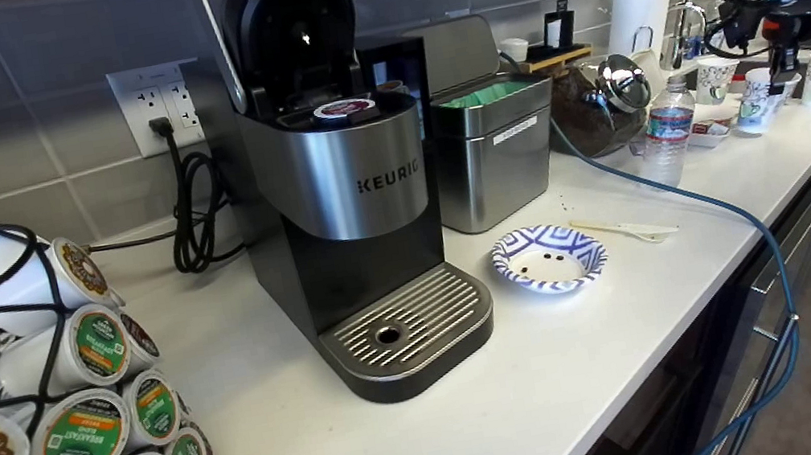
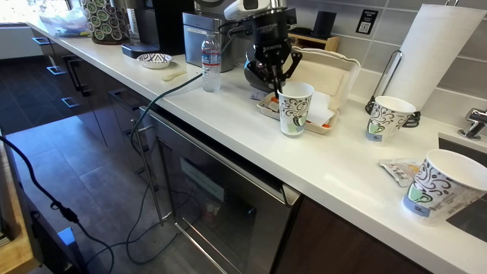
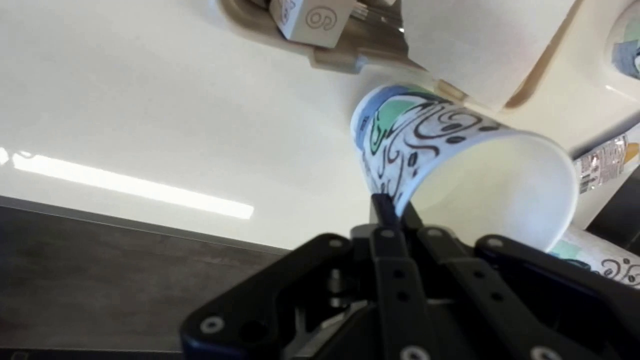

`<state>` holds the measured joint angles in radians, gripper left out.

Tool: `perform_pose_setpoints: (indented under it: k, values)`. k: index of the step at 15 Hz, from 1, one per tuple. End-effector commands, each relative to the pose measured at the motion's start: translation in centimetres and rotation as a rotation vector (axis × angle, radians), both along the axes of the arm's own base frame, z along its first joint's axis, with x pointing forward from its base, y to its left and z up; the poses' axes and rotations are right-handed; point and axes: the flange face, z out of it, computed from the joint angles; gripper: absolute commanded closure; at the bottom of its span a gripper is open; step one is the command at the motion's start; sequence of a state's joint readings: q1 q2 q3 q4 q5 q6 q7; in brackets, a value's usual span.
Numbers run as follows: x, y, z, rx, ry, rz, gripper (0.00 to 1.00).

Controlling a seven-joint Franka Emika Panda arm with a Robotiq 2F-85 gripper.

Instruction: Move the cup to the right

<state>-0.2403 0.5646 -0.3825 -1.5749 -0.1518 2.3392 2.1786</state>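
The cup (image 2: 295, 110) is a white tapered paper cup with dark swirls and a green and blue print. It also shows in an exterior view (image 1: 754, 103) and in the wrist view (image 3: 415, 132). My gripper (image 2: 278, 90) is shut on the near wall of the cup at its rim, one finger outside and one inside; in the wrist view the fingertips (image 3: 397, 207) pinch that wall, and they also show in an exterior view (image 1: 786, 76). The cup is roughly upright over the counter in front of the food box. I cannot tell whether its base touches the counter.
An open food box (image 2: 327, 123) stands right behind the cup. Two similar cups (image 2: 388, 120) (image 2: 443, 186), a foil packet (image 2: 401, 169) and a sink (image 2: 471, 219) lie beyond. A water bottle (image 2: 211, 68), patterned dish (image 2: 155, 62), cable (image 2: 167, 93) and coffee machine (image 1: 357, 178) are opposite.
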Motion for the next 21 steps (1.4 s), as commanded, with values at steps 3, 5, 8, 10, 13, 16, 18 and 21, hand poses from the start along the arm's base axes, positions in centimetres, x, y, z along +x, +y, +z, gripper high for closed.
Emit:
perform_pose_setpoints:
  k: [3, 5, 8, 10, 13, 16, 18, 21]
  values:
    - [-1.2, -0.6, -0.1, -0.102, 0.033, -0.045, 0.99]
    - [-1.4, -0.6, -0.3, -0.105, 0.063, -0.05, 0.99]
    - [-1.7, -0.1, -0.8, -0.076, 0.119, -0.037, 0.99]
    - [-1.9, 0.0, -1.0, -0.051, 0.155, -0.053, 0.99]
    - [-2.0, 0.1, -1.1, -0.015, 0.197, -0.076, 0.99]
    - [-2.0, 0.4, -0.7, 0.039, 0.217, -0.094, 0.99]
    - [-1.8, 0.5, -0.6, 0.071, 0.231, -0.108, 0.99]
    - [-1.6, 0.8, -0.4, 0.104, 0.236, -0.122, 0.99]
